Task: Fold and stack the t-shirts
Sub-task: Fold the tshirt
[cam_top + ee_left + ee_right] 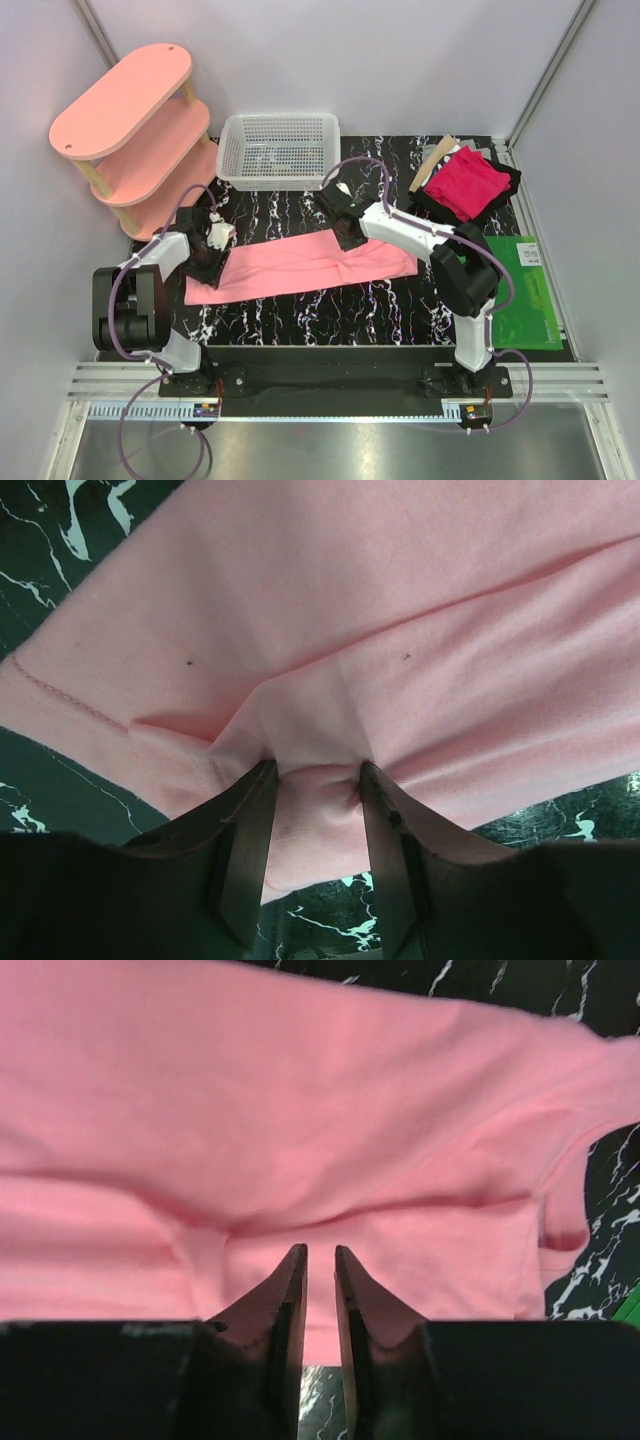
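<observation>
The light salmon-pink t-shirt (300, 265) lies as a long band across the middle of the marbled table. My left gripper (212, 258) is at its left end. In the left wrist view the left gripper (315, 768) is closed on a bunched fold of the pink cloth (380, 600). My right gripper (347, 238) is at the far edge right of the middle. In the right wrist view the right gripper (320, 1250) has its jaws nearly together over the pink cloth (300, 1090). The magenta-red t-shirt (466, 183) lies crumpled at the back right.
A white mesh basket (278, 150) stands at the back centre. A pale-pink oval shelf unit (125, 125) stands at the back left. A green mat (527, 290) lies along the right edge. A dark cloth (505, 185) lies under the magenta shirt.
</observation>
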Robot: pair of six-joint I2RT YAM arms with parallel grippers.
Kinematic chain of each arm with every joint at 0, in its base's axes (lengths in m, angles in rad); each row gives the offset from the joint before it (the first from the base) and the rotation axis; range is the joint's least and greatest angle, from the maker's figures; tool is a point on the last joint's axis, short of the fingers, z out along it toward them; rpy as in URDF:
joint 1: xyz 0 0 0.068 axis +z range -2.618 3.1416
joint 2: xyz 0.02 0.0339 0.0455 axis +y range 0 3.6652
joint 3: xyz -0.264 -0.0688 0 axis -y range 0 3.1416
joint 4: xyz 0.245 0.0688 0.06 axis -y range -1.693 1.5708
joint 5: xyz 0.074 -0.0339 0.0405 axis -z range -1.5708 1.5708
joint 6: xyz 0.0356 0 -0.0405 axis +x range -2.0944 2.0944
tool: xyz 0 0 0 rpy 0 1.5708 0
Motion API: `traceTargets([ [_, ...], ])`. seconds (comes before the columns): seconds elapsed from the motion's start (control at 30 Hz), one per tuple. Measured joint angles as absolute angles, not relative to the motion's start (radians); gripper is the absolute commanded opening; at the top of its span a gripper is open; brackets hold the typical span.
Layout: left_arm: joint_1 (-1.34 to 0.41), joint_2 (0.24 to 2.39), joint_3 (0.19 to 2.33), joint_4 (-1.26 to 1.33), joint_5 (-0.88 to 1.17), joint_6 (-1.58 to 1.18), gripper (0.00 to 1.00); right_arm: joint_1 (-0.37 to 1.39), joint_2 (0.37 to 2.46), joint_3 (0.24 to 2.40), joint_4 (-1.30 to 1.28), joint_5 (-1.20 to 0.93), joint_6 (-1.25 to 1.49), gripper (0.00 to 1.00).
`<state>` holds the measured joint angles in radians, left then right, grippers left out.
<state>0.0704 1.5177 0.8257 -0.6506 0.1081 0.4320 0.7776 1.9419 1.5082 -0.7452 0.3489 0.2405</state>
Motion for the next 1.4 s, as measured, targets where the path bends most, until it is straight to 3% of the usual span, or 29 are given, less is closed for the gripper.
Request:
traceTargets([
  [0.17, 0.076, 1.501, 0.809, -0.64, 0.105, 0.445, 0.44, 0.69, 2.008, 1.572, -0.747, 0.344, 0.228, 0.22],
  [0.2, 0.078, 1.498, 0.806, -0.637, 0.105, 0.448, 0.44, 0.673, 2.017, 1.586, -0.749, 0.341, 0.228, 0.27],
  [0.27, 0.083, 1.489, 0.796, -0.631, 0.104, 0.453, 0.44, 0.646, 2.033, 1.61, -0.747, 0.329, 0.229, 0.48],
  [0.4, 0.094, 1.479, 0.787, -0.627, 0.101, 0.467, 0.44, 0.647, 2.03, 1.613, -0.748, 0.282, 0.241, 0.59],
  [0.7, 0.099, 1.486, 0.792, -0.63, 0.105, 0.47, 0.44, 0.83, 1.926, 1.488, -0.752, 0.266, 0.26, 0.58],
  [1.4, 0.103, 1.496, 0.803, -0.641, 0.108, 0.464, 0.44, 0.865, 1.933, 1.45, -0.744, 0.214, 0.271, 0.54],
])
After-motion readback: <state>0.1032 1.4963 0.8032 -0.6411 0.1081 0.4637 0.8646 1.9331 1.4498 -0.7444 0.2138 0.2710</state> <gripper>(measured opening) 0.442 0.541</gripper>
